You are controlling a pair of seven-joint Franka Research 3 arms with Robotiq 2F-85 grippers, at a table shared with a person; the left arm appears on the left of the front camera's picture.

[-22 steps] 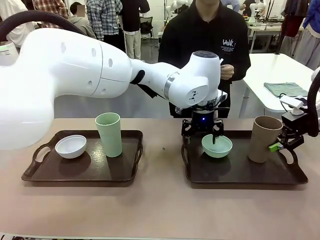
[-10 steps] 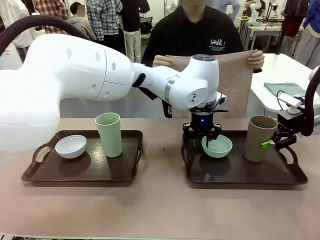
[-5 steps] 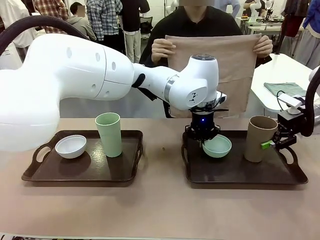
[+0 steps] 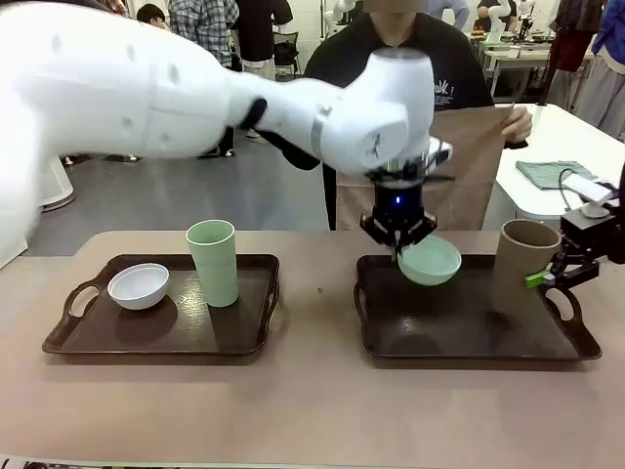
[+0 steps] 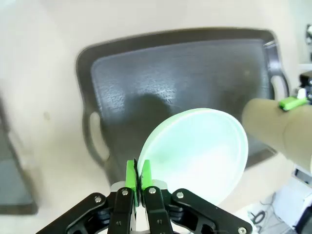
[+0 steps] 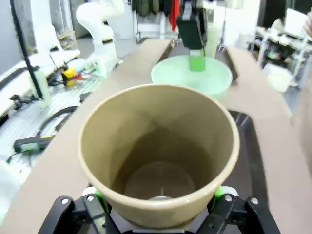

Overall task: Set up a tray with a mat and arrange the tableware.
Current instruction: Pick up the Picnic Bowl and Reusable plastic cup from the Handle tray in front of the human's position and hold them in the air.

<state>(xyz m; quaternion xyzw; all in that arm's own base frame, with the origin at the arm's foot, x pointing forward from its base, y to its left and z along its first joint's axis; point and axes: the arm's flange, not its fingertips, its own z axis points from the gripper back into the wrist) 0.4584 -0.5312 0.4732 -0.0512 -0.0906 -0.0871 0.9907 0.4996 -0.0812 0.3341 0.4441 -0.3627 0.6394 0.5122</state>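
Left gripper (image 5: 138, 171) pinches the mint green bowl (image 5: 195, 151) by its rim, up off the tray (image 5: 170, 68). Right gripper (image 6: 158, 195) has its wide jaws clamped around the taupe cup (image 6: 161, 141).

the left arm (image 4: 146, 88) is blurred and runs off the top and left edges. it hides most of the brown mat (image 4: 488, 147) the person (image 4: 469, 73) holds up. the taupe cup (image 4: 522, 264) covers the far finger of the right gripper (image 4: 535, 277); in the right wrist view its rim hides all but slivers of the green pads (image 6: 218, 191). the mint green bowl (image 5: 200, 151) hides part of the right tray (image 5: 170, 73).
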